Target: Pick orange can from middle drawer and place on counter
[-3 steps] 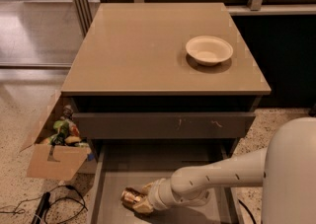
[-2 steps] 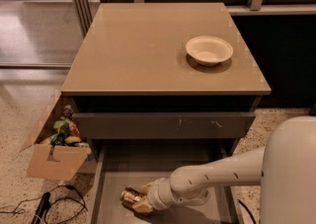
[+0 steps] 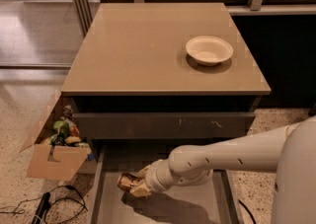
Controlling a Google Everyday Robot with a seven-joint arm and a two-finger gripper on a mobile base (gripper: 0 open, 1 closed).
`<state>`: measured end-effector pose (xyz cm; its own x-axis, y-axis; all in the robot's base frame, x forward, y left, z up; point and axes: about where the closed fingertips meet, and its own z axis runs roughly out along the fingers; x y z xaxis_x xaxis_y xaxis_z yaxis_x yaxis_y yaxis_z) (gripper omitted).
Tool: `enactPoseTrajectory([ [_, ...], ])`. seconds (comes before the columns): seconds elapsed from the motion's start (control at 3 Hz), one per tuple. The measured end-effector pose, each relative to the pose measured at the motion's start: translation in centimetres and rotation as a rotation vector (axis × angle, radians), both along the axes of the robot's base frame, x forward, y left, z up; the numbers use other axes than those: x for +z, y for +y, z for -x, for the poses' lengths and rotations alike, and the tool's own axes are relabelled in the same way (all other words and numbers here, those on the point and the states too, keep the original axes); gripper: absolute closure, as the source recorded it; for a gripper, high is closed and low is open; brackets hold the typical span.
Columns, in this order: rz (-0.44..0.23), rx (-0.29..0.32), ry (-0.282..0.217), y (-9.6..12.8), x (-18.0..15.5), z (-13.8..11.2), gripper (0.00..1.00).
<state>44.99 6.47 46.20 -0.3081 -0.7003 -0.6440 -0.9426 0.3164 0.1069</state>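
A glossy tan surface (image 3: pixel 143 50) tops a dark-grey cabinet on a speckled floor (image 3: pixel 19 119), with metal railings behind and a paper-white bowl (image 3: pixel 209 49) sitting near its right edge. An open cardboard box (image 3: pixel 52 161) of clutter stands to the left, with black cables (image 3: pixel 49 203) beside it. Below a scratched grey drawer front (image 3: pixel 163 125), the middle drawer (image 3: pixel 173 208) is pulled out. The robot's smooth white arm (image 3: pixel 222 156) reaches into it, and the hand (image 3: pixel 138 183) is clamped around the orange can (image 3: pixel 126 181), a shiny cylinder tipped on its side above the flat grey drawer floor. Compared with a second ago, arm and can have risen and the bowl appears unmoved.
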Motion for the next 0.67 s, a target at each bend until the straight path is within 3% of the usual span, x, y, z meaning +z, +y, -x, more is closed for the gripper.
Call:
enactPoseTrajectory([
  [0.33, 0.008, 0.032, -0.069, -0.7, 8.5, -0.3, 1.00],
  [0.67, 0.007, 0.043, -0.123, -1.8, 13.8, 0.5, 1.00],
])
